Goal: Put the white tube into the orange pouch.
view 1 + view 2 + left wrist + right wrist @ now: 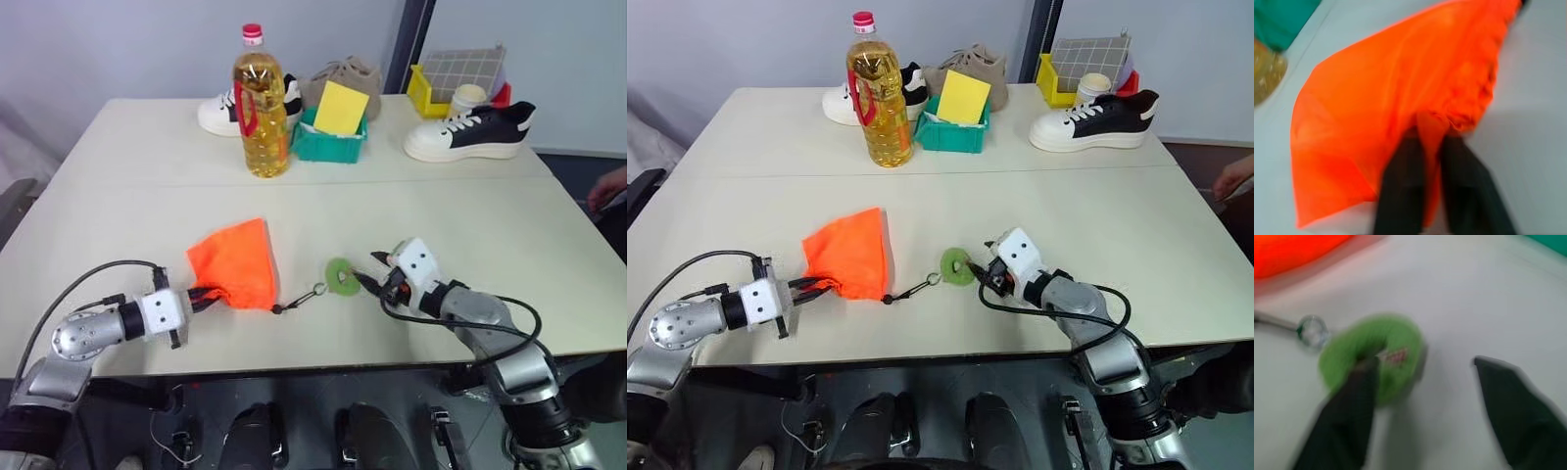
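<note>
From the left eye I saw the orange pouch point(235, 262) lying on the near half of the table point(490, 215), my left gripper point(203, 297) at its 7 o'clock corner. The green ring point(342, 275) on its cord lay at the pouch's 3 o'clock, my right gripper point(377, 277) just beyond it. At 12 o'clock, well apart, stood an oil bottle point(261, 108), a teal bin point(331, 137) holding a yellow card point(340, 107), and sneakers point(470, 130).

In the left wrist view, both black fingers point(1403, 191) were pinching a fold of the pouch's cloth between them.

In the right wrist view, the jaws stood spread wide; one finger point(1349, 416) lay against the ring, the other apart. I could not make out the tube anywhere.
</note>
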`<state>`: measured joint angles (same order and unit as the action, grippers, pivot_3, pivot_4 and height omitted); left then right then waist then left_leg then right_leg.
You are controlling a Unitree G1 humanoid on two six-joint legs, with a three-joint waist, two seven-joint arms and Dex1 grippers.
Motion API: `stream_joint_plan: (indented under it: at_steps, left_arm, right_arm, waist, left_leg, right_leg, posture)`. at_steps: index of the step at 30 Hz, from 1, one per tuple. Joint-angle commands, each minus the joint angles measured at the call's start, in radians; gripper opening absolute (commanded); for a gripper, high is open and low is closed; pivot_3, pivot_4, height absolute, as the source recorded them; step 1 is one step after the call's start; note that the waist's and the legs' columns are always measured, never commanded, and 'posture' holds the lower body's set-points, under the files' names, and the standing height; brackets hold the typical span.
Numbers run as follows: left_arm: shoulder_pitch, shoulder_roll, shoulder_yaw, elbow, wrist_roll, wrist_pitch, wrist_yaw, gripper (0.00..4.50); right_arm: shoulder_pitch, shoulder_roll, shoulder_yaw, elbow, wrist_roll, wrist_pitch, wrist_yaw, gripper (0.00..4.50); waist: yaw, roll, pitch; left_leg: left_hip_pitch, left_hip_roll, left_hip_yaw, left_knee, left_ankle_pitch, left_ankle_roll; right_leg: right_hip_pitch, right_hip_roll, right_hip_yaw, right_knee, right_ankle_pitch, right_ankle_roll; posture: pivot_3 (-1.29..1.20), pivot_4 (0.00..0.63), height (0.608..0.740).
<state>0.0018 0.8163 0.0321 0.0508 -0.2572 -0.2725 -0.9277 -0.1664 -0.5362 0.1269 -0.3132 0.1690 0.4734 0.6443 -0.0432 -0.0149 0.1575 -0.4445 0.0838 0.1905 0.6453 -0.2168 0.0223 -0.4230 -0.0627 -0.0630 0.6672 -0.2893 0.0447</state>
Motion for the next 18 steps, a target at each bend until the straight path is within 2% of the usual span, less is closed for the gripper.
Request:
stream_joint_plan:
  at_steps: [1, 2, 8, 11, 14, 18]
  left_arm:
    - [0.03, 0.046, 0.06, -0.142, -0.16, 0.21, -0.056, 2.77]
    - [0.038, 0.059, 0.072, -0.168, -0.187, 0.261, -0.066, 3.2]
    - [0.037, 0.1, 0.149, -0.272, -0.382, 0.566, -0.096, 3.2]
    - [0.022, 0.086, 0.173, -0.291, -0.404, 0.615, -0.088, 3.2]
    - [-0.005, 0.054, 0.19, -0.309, -0.435, 0.664, -0.059, 3.24]
    - [-0.047, 0.018, 0.203, -0.329, -0.458, 0.707, -0.03, 3.24]
  right_arm:
    - [0.009, -0.014, 0.041, -0.068, -0.003, -0.029, 0.039, 4.5]
    - [0.009, -0.015, 0.056, -0.068, -0.014, -0.038, 0.043, 4.5]
    - [-0.047, 0.002, 0.158, 0.04, -0.142, -0.116, 0.017, 4.5]
    - [-0.07, 0.013, 0.178, 0.086, -0.174, -0.152, 0.013, 4.5]
    - [-0.093, 0.011, 0.199, 0.129, -0.219, -0.18, 0.009, 3.75]
    - [-0.085, -0.012, 0.182, 0.117, -0.235, -0.187, 0.013, 1.77]
  waist:
    - [-0.001, 0.0, 0.0]
    - [-0.002, 0.0, 0.0]
    - [0.0, 0.0, 0.0]
    - [0.001, 0.0, 0.0]
    - [0.001, 0.0, 0.0]
    - [0.002, 0.0, 0.0]
  left_leg:
    - [0.0, 0.0, 0.0, 0.0, 0.0, 0.0]
    - [0.0, 0.0, 0.0, 0.0, 0.0, 0.0]
    - [0.001, 0.0, 0.0, 0.0, -0.001, -0.003]
    - [0.001, 0.0, 0.0, 0.001, -0.001, -0.003]
    - [0.001, 0.0, 0.0, 0.001, 0.0, -0.006]
    - [0.001, 0.0, 0.0, 0.001, 0.002, -0.009]
  right_leg:
    - [0.0, 0.0, 0.0, 0.0, 0.0, 0.001]
    - [0.0, 0.0, 0.0, 0.0, 0.0, 0.001]
    - [-0.003, 0.0, 0.0, 0.0, 0.0, 0.0]
    - [-0.002, 0.0, 0.0, 0.0, 0.0, 0.0]
    - [-0.002, 0.0, 0.0, 0.0, 0.0, 0.0]
    - [-0.001, 0.0, 0.0, 0.0, 0.0, 0.0]
  posture:
    - [0.0, 0.15, 0.74]
    - [0.0, 0.15, 0.74]
    - [0.0, 0.15, 0.74]
    - [0.0, 0.15, 0.74]
    - [0.0, 0.15, 0.74]
    - [0.0, 0.15, 0.74]
